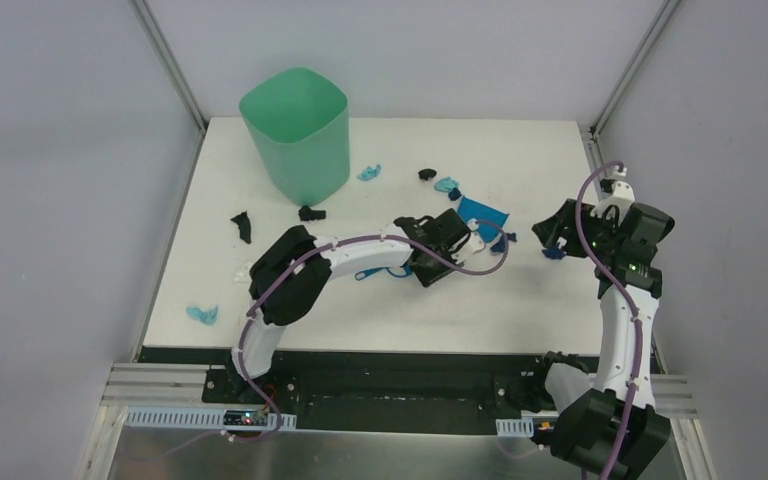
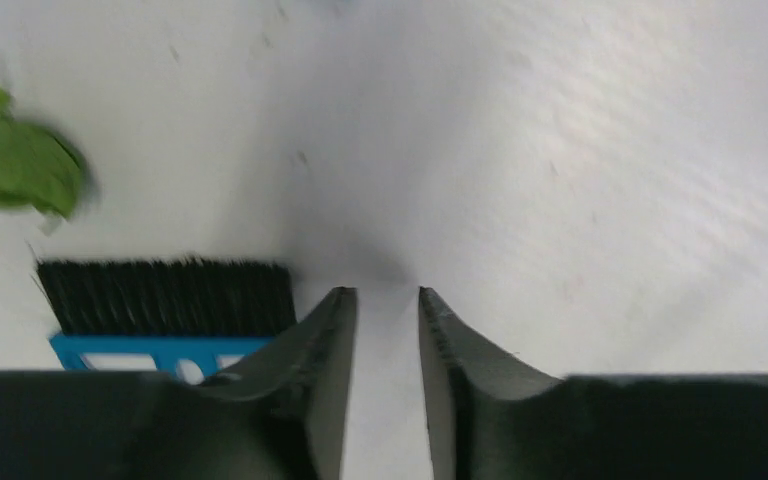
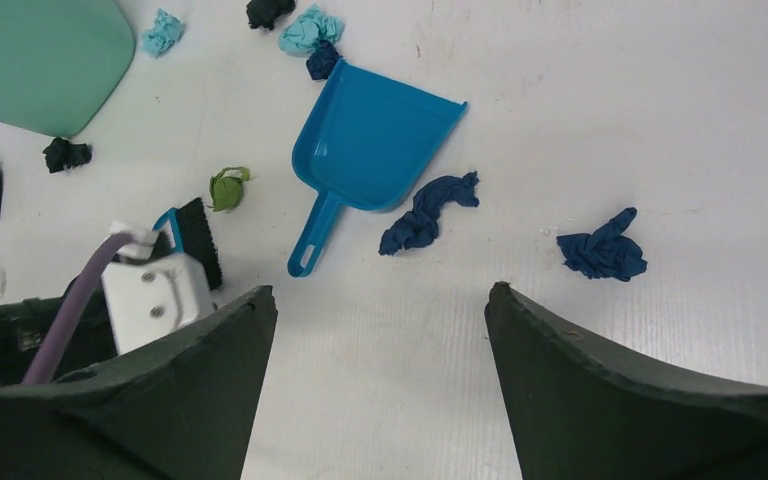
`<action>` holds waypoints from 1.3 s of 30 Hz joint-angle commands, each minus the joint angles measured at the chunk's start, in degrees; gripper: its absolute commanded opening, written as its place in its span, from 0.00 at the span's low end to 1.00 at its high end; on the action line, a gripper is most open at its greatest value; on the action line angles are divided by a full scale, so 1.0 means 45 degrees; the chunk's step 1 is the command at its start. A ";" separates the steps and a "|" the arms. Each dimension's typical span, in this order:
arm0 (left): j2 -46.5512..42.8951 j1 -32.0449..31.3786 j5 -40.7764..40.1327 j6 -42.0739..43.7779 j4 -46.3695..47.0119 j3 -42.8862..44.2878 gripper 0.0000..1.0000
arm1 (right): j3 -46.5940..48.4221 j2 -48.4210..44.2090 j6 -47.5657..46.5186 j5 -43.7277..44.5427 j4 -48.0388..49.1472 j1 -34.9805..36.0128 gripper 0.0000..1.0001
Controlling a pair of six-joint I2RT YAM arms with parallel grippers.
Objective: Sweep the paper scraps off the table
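Observation:
Paper scraps lie scattered over the white table (image 1: 520,290): light blue ones (image 1: 369,172) (image 1: 201,314), black ones (image 1: 311,212) (image 1: 243,226), dark blue ones (image 3: 428,210) (image 3: 602,248) and an olive green one (image 3: 226,187) (image 2: 20,165). My left gripper (image 1: 475,243) (image 2: 388,290) is low over the table beside the blue brush with black bristles (image 2: 165,298) (image 3: 198,240). Its jaws stand a narrow gap apart with bare table between them, and the brush is outside its left finger. My right gripper (image 1: 558,235) (image 3: 380,290) hovers wide open and holds nothing.
A blue dustpan (image 3: 375,140) (image 1: 482,212) lies flat between the two grippers, its handle toward the brush. A mint-green bin (image 1: 295,135) (image 3: 40,55) stands at the back left. Grey walls close in the table's sides and back.

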 commanded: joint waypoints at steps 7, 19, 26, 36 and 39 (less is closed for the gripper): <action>-0.2039 0.0072 0.1420 0.0426 -0.0789 0.0048 0.68 | -0.0115 0.0266 -0.0074 -0.0400 0.1014 -0.0108 0.81; 0.3510 0.0114 -0.0487 -0.1870 -0.1918 0.7116 0.71 | -0.0360 0.0733 -0.0139 -0.0338 0.1212 -0.0115 0.81; 0.4638 0.0138 -0.1322 -0.2141 -0.1851 0.8115 0.67 | -0.0476 0.0824 -0.0483 -0.0320 0.1278 -0.0134 0.81; 0.4863 0.0165 -0.0815 -0.2380 -0.1928 0.8153 0.32 | -0.0496 0.0982 -0.0616 -0.0250 0.1313 -0.0154 0.81; 0.4372 0.0194 -0.0803 -0.2305 -0.2015 0.7736 0.30 | -0.0530 0.0909 -0.0660 -0.0199 0.1289 -0.0153 0.81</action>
